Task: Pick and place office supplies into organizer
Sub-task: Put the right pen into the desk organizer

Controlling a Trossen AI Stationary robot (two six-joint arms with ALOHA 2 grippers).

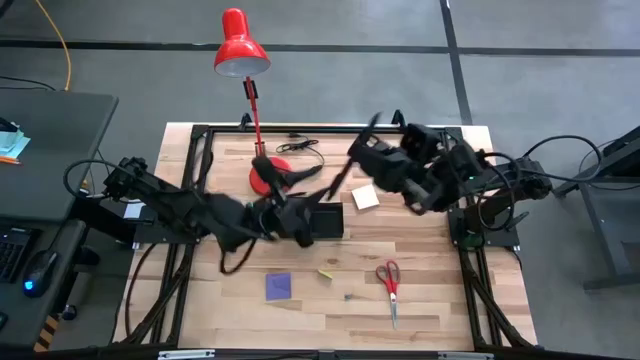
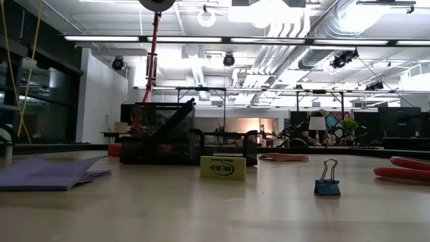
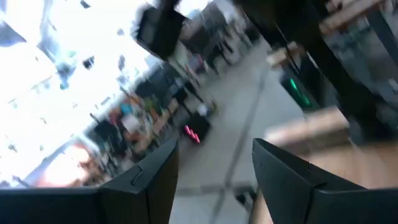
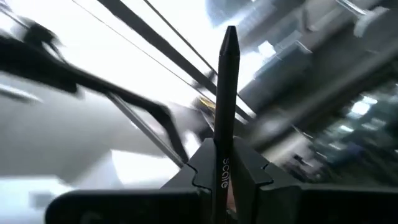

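Holding a dark pen (image 4: pixel 224 106) upright, the right gripper (image 4: pixel 225 167) has its jaws clamped tight on the shaft, and the arm hangs high over the middle of the surface (image 1: pixel 440 300), just right of the organizer (image 1: pixel 322 221). That black mesh tray sits mid-surface beside the lamp base (image 1: pixel 268 176). The left gripper (image 3: pixel 214 163) is crowded right up against the organizer, jaws half open and holding nothing. Waiting to be collected: the purple note pad (image 1: pixel 279 286) near and left, the red-handled scissors (image 1: pixel 390 282) near and right, the pale yellow note pad (image 1: pixel 365 197) just right of the tray.

The danger here, I'd say, is traffic: both arms converge on one small tray, so a descent with the pen could clip the left arm or shove the organizer. The pen's long overhang could also catch the mesh rim and twist in the grip.
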